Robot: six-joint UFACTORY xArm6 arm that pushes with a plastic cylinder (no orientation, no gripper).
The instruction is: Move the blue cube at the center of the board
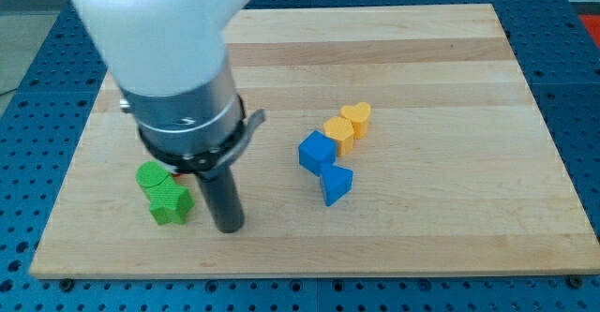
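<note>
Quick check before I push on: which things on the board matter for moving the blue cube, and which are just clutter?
Job:
- blue cube, near the board's middle
- my tip, well to the view's left of it

Lying about:
- blue wedge-like block
- orange block
- yellow heart block
- two green blocks, beside my tip

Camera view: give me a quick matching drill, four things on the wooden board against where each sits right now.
Things:
1. blue cube
2. blue wedge-shaped block
3. green star-shaped block
4. yellow heart-shaped block

Places:
A. just left of my tip, near the board's bottom-left
B. top-right end of the central cluster
C. near the board's centre, touching an orange block on its upper right
D. directly below-right of the cube

Pairs: 1-C, 2-D, 3-A, 4-B
</note>
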